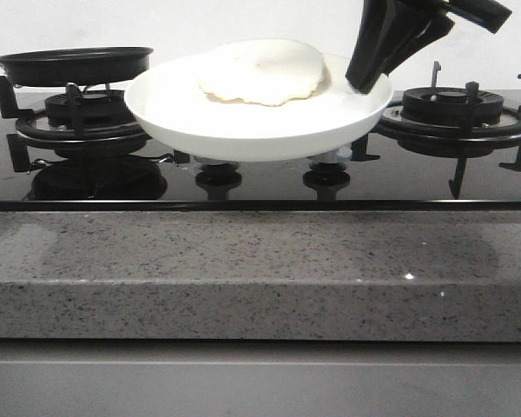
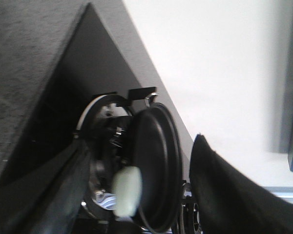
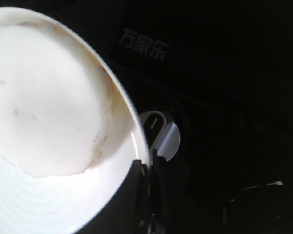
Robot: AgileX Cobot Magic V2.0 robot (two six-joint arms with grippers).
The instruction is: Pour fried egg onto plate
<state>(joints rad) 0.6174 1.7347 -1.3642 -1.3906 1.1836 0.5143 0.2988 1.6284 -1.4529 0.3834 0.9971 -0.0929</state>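
Counter (image 1: 243,269), grey speckled, fills the lower half of the front frame, black glass hob (image 1: 260,182) behind it. Plate (image 1: 252,109) at center frame, held above the hob knobs, right gripper (image 1: 366,80) clamped on its right rim, jaws together on the rim edge. Egg (image 1: 262,71) lies on the plate, toward its back, edge near the gripper; right wrist view shows it covering much of the plate's inside. Pan (image 1: 74,63) at upper left sits on the left burner (image 1: 78,117). Right burner (image 1: 451,109) bare. Left gripper (image 2: 136,204): dark fingers at the frame bottom of the left wrist view, spread apart, pan between them in the background. Knob (image 3: 158,134) shows beside the plate rim in the right wrist view.
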